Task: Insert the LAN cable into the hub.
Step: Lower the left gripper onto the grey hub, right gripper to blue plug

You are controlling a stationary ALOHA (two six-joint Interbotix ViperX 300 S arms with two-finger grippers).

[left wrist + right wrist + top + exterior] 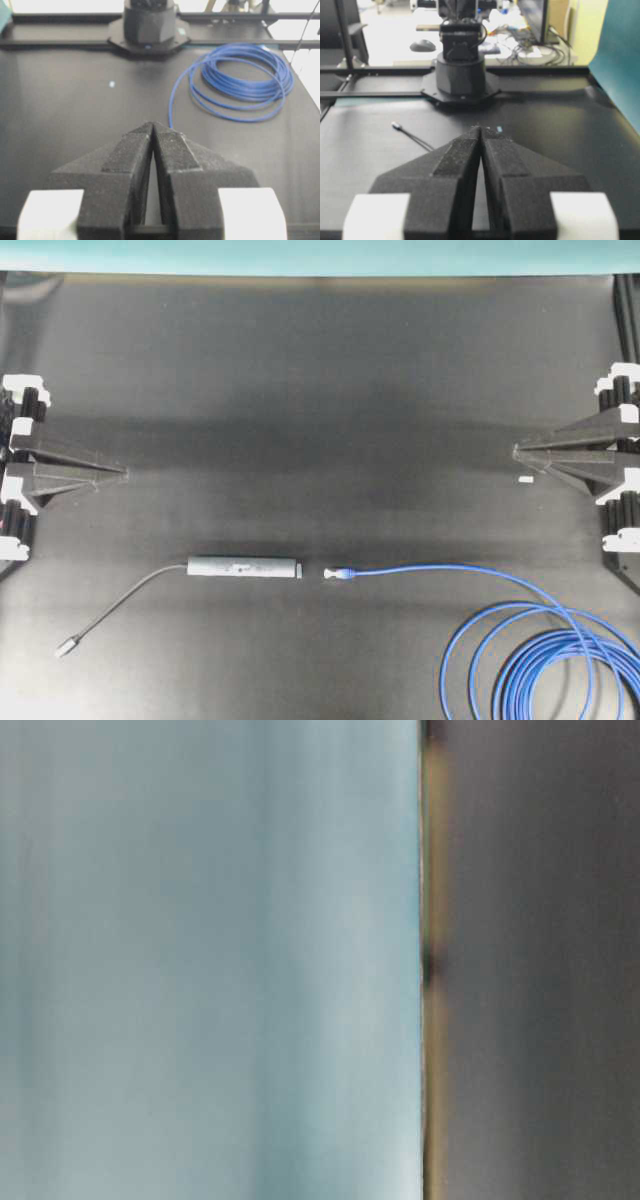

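Black matte table point(320, 370) carries the hub point(244, 567), lying flat near centre, its thin grey lead point(130, 600) trailing toward the left. LAN cable point(450, 573) plug point(335, 574) rests just beside the hub's lighter end, not inserted; its blue coils lie at lower right. Left end effector point(122, 475) and right end effector point(518, 450) are both pressed together, empty, well apart from both items.
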